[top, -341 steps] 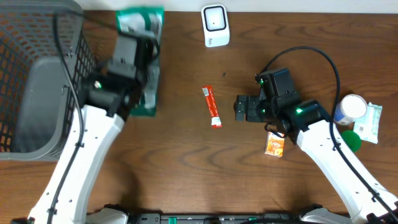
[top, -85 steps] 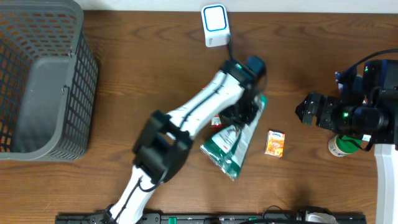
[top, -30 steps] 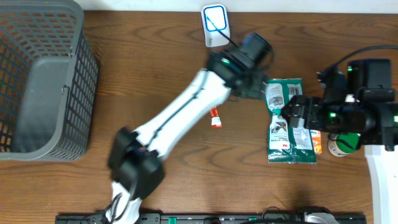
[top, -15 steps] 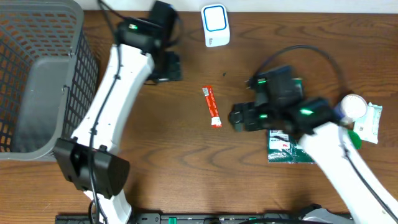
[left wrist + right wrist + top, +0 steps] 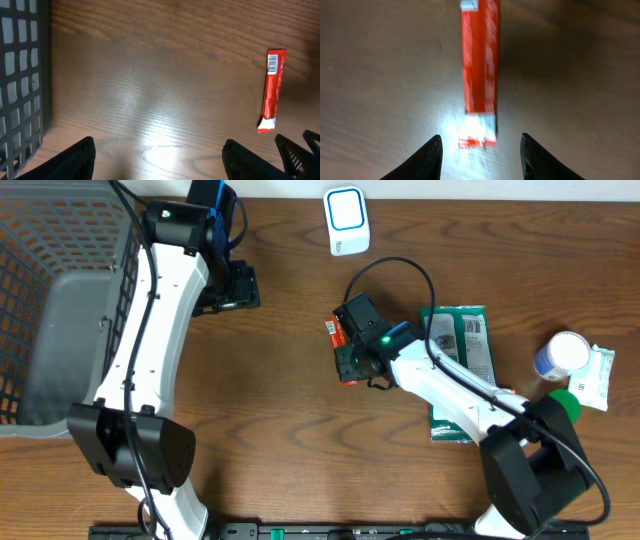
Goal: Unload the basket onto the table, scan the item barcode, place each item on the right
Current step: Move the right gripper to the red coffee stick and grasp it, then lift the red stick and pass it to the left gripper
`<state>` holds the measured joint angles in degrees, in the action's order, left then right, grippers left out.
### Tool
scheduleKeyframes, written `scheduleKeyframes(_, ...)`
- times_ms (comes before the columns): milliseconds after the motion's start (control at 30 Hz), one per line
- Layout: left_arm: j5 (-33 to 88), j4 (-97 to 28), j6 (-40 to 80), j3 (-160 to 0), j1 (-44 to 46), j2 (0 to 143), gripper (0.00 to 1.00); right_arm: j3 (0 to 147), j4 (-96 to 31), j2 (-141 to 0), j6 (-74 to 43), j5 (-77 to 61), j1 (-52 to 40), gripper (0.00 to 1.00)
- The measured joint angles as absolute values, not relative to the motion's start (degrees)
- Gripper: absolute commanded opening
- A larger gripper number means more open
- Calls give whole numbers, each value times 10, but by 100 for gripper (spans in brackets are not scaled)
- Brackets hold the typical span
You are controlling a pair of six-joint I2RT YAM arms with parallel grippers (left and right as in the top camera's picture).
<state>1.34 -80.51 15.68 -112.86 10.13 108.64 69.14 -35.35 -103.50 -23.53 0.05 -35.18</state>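
Thing to scan: the red stick packet (image 5: 480,65) lies flat at about the middle of the worktop (image 5: 280,440).
Long axis: it runs roughly from the far edge towards the near edge, tilted a little. The barcode (image 5: 272,62) is printed at one short end and faces up.
Right jaws: they are carried by the right arm (image 5: 440,380) and sit low over the packet. One stands on each side of the end nearest the wrist camera. Bare wood shows on both sides of the packet, so they are parted and gripping nothing.
Packet from the right jaws: it lies straight ahead and between them, its length in line with the reach. As I judge it, a squeeze would catch the two long edges across the narrow way.
Left jaws: they are on the left arm (image 5: 150,330), spread wide and empty. They hang towards the far-left corner just beside the basket (image 5: 120,240), well apart from the packet.
Nearer arm: the right, plainly.
Scanner (image 5: 346,220): it sits at the middle of the far edge, beyond the packet's far end. The lift would likely need to carry the barcode end that way.
Also there: a green bag (image 5: 462,340) lies flat on the right half of the worktop, under the right arm's reach.
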Motion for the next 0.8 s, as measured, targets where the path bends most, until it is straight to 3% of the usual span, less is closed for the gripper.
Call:
scheduleKeyframes(500,16,-754,151,-1037,102,1086,77,690,-177,-1112,-235,50,-352,47)
scheduleKeyframes(800,16,-752,151,-1037,102,1086,77,690,-156,-1150,-235,65,-352,42)
